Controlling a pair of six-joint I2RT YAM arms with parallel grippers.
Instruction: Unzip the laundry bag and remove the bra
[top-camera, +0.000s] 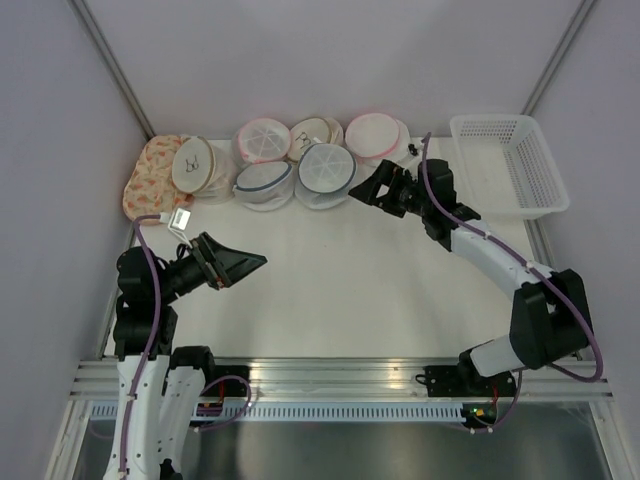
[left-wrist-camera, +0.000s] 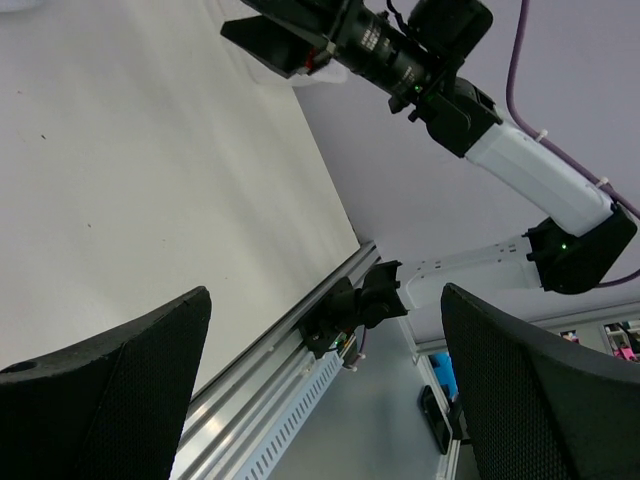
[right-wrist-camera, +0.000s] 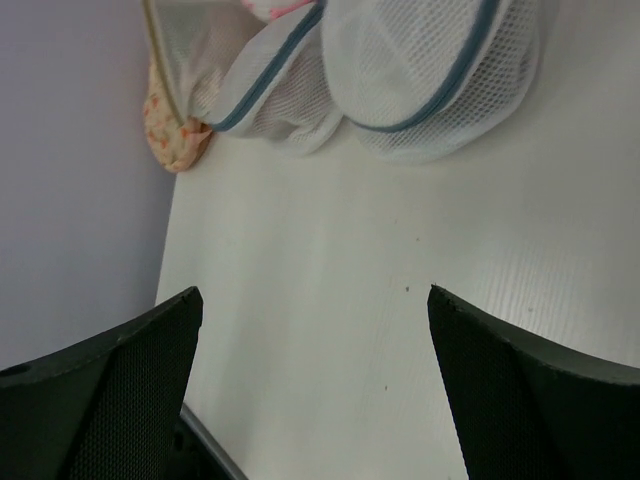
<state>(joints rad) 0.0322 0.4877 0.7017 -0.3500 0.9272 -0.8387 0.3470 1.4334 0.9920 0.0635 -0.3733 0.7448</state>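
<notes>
Beside laundry bag (top-camera: 326, 168), right gripper (top-camera: 364, 186) spread

Along the far edge of your table (top-camera: 330, 300) runs a row of mesh wash bags. The laundry bag (top-camera: 327, 170) sits at the front of that row near its middle, with a second mesh bag (top-camera: 263, 186) against its left side. A fabric pouch (top-camera: 150, 180) ends the row on the left. The basket (top-camera: 510, 160) stands in the far right corner, apart from the bags. Your right gripper (top-camera: 375, 196) is just right of the laundry bag, and your left gripper (top-camera: 243, 268) is well in front of the row, to the left.
</notes>
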